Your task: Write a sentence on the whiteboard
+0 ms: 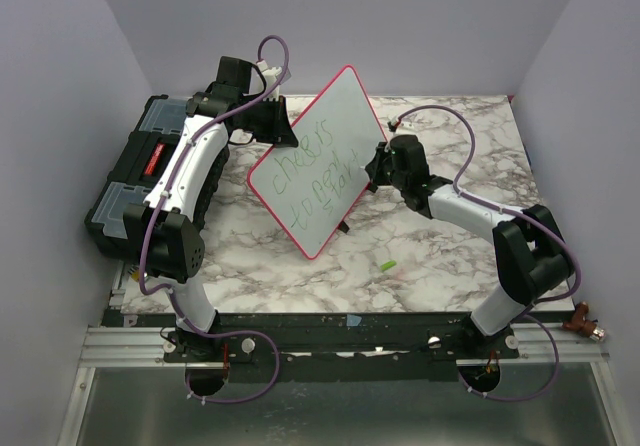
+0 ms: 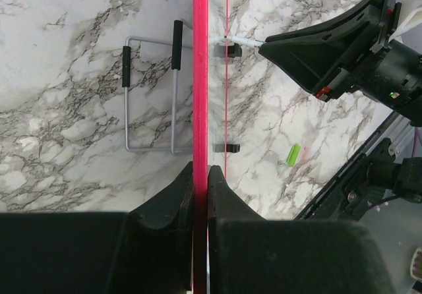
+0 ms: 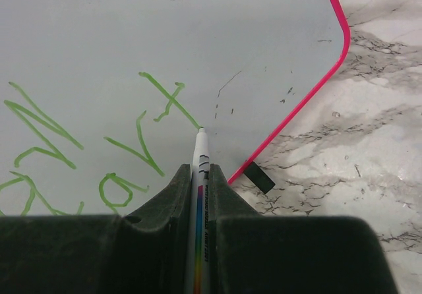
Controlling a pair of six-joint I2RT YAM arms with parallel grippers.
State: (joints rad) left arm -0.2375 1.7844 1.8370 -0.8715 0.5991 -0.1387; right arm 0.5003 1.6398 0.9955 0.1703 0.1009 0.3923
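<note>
The whiteboard (image 1: 320, 161), white with a red-pink rim, stands tilted near the middle of the table. My left gripper (image 1: 268, 118) is shut on its upper left edge; the left wrist view shows the rim (image 2: 200, 76) edge-on between the jaws. Green handwritten words (image 1: 318, 171), starting "cheers", run in about three lines. My right gripper (image 1: 378, 161) is shut on a white marker (image 3: 200, 175) whose tip touches the board (image 3: 132, 43) at the end of a green stroke (image 3: 168, 99).
A black toolbox (image 1: 140, 171) sits at the left. A green marker cap (image 1: 386, 265) lies on the marble in front of the board, also in the left wrist view (image 2: 293, 154). A wire stand (image 2: 150, 96) lies on the table behind the board.
</note>
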